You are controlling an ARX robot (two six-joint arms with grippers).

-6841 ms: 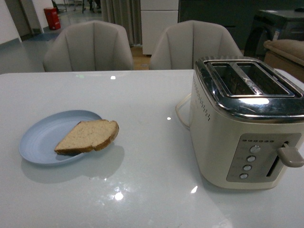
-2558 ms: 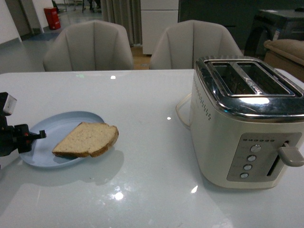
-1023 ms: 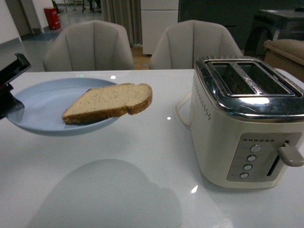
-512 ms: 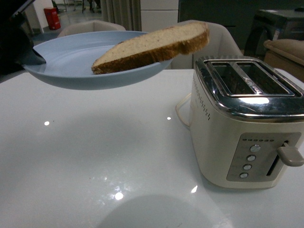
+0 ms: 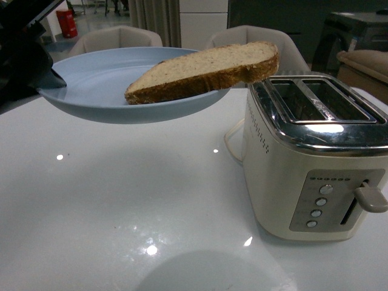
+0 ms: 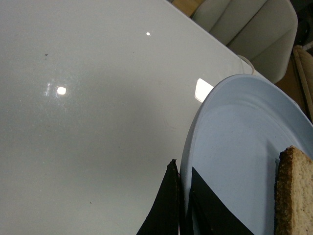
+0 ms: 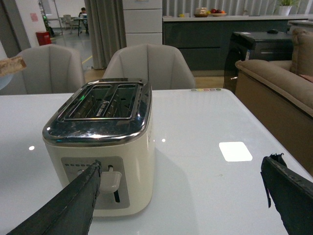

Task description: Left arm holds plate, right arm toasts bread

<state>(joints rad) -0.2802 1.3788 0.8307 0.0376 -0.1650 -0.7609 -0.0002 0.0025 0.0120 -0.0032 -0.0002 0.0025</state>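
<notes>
The left pincer (image 6: 181, 176) clamps the rim of the plate (image 5: 91, 85), holding it in the air above the bench's (image 5: 121, 212) left half. The bread (image 5: 200, 70) lies on the plate, one end overhanging the rim toward the toaster (image 5: 315, 163) by the right edge. Dotted lettering on the toaster's side is too small to read. The right pincer (image 7: 181, 164) gapes wide, holding nothing, and faces the toaster's lever end.

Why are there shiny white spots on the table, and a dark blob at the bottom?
Front view: light glares off the glossy table; the blob is likely shadow from the raised plate. Left wrist view: same glare dots. Right wrist view: a square bright patch.
</notes>
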